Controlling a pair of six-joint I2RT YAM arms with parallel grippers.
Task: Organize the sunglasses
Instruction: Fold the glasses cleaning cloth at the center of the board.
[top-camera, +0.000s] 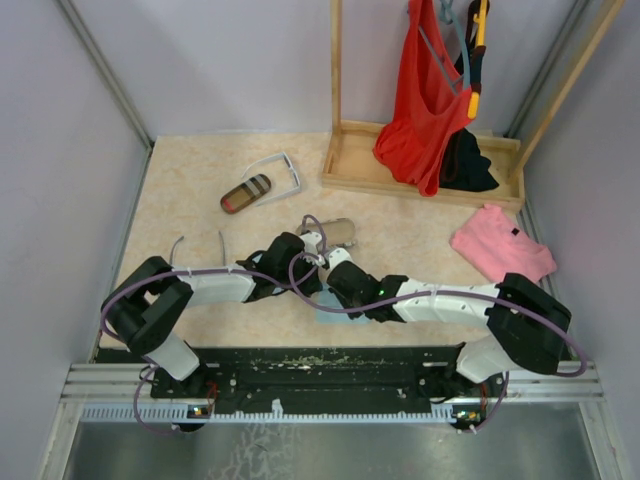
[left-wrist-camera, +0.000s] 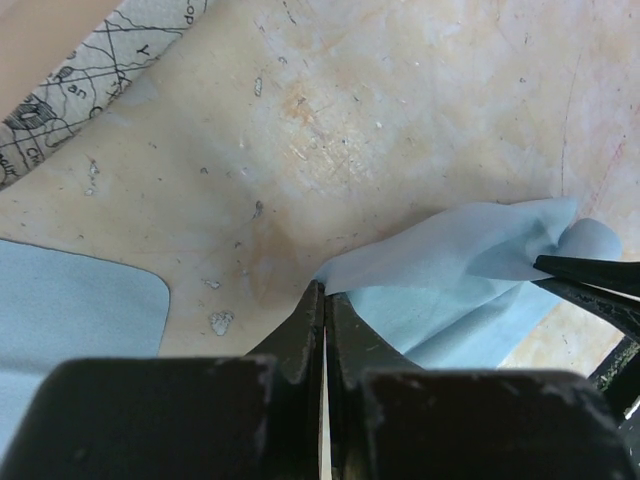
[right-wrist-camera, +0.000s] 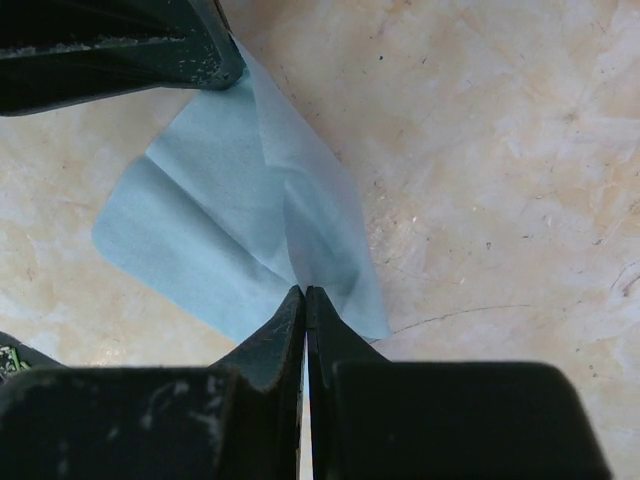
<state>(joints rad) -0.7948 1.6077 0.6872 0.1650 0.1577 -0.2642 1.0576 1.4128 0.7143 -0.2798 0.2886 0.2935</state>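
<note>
Both jaws are clamping shut on the cloth (right-wrist-camera: 220, 220), seemingly near the two ends of one edge; they should be pulling evenly, holding it creased and low.

The only lettering I can find sits on the map-printed case (left-wrist-camera: 70, 90), up and off to the left of my left gripper (left-wrist-camera: 325, 290). Among its thin black lines are scattered bits of print: a lone "Y", something like "op" at the case's upper edge, and smaller letters lower down, too blurred to make out. In the other two views I can read nothing.
</note>
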